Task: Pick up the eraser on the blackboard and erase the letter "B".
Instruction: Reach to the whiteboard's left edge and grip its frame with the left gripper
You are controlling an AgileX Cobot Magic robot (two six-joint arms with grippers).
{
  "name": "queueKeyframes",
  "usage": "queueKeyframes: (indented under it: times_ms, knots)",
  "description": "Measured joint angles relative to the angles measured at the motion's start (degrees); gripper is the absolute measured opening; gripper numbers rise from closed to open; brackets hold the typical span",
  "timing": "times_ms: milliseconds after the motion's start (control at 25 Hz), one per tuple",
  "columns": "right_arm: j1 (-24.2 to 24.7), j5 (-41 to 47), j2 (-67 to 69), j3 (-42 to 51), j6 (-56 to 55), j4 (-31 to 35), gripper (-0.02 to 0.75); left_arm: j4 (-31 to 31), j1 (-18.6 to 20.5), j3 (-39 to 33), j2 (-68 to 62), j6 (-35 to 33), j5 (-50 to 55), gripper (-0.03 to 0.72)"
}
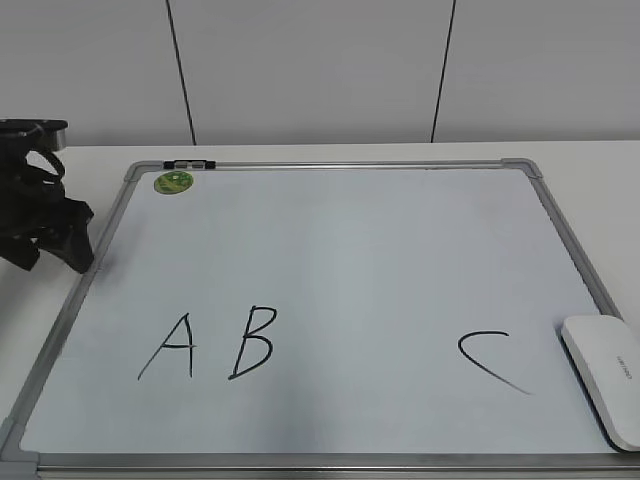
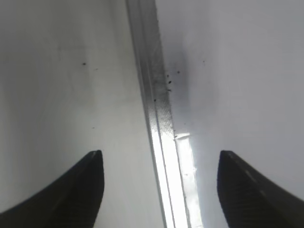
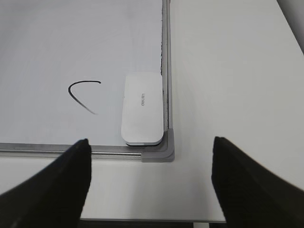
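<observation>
The blackboard (image 1: pixel 350 250) is a white board in a grey frame, lying flat on the table. The black letter "B" (image 1: pixel 252 342) is at its front left, between an "A" (image 1: pixel 170 347) and a "C" (image 1: pixel 490 358). The white eraser (image 1: pixel 605 375) lies at the board's front right corner, against the frame. In the right wrist view the eraser (image 3: pixel 141 108) is ahead of my right gripper (image 3: pixel 150 142), which is open and empty above the table's front edge. My left gripper (image 1: pixel 55 255) is open and empty over the board's left frame (image 2: pixel 156 95).
A round green sticker (image 1: pixel 173 182) and a small black clip (image 1: pixel 189 163) sit at the board's back left corner. Bare white table (image 3: pixel 228 71) lies to the right of the board. A pale wall stands behind.
</observation>
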State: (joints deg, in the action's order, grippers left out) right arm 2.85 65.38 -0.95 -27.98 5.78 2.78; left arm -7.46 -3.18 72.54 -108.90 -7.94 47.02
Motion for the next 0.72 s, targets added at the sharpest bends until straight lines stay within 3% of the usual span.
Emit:
queueKeyframes:
  times_ms: [400,720]
  knots:
    - [0.00,0.00,0.00,0.00,0.00,0.00,0.587,-7.47,4.86,8.73,-8.37,-7.48,5.56,0.496]
    - [0.00,0.00,0.00,0.00,0.00,0.00,0.587,-10.47,5.39,11.25,-12.77,-9.82,7.16,0.468]
